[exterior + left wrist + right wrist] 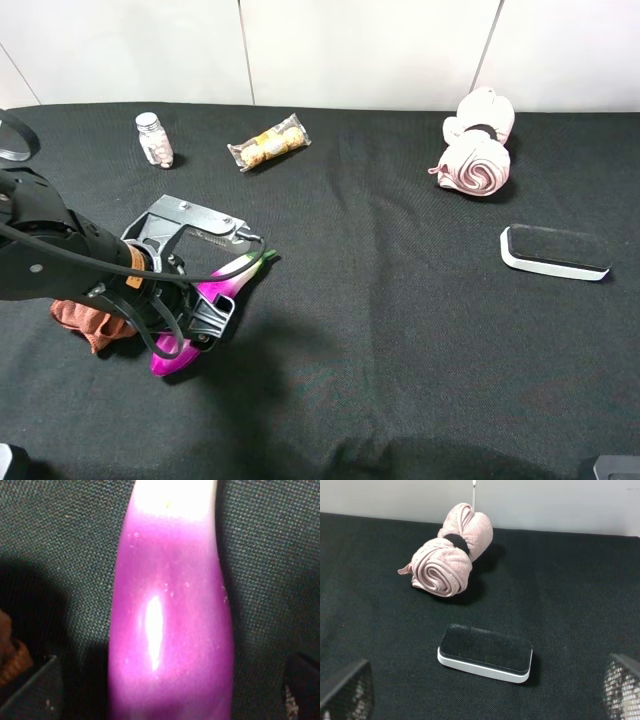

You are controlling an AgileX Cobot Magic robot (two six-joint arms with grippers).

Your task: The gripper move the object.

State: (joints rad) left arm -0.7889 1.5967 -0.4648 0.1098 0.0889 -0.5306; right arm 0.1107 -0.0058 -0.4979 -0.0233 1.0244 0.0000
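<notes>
A glossy purple eggplant (228,285) with a pale neck and green stem lies on the black cloth at the left. It fills the left wrist view (170,620). My left gripper (195,325) is low over its thick end, open, with the jaws standing wide on either side of it (167,690) and not touching it. My right gripper (485,687) is open and empty, with only its fingertips (345,692) showing; it sits off the bottom right of the table (612,466).
A brown cloth (85,318) lies just left of the eggplant. A pill bottle (154,138) and a snack packet (268,143) are at the back left. At the right are a pink rolled towel (478,150) (451,560) and a black-topped white case (555,251) (485,652).
</notes>
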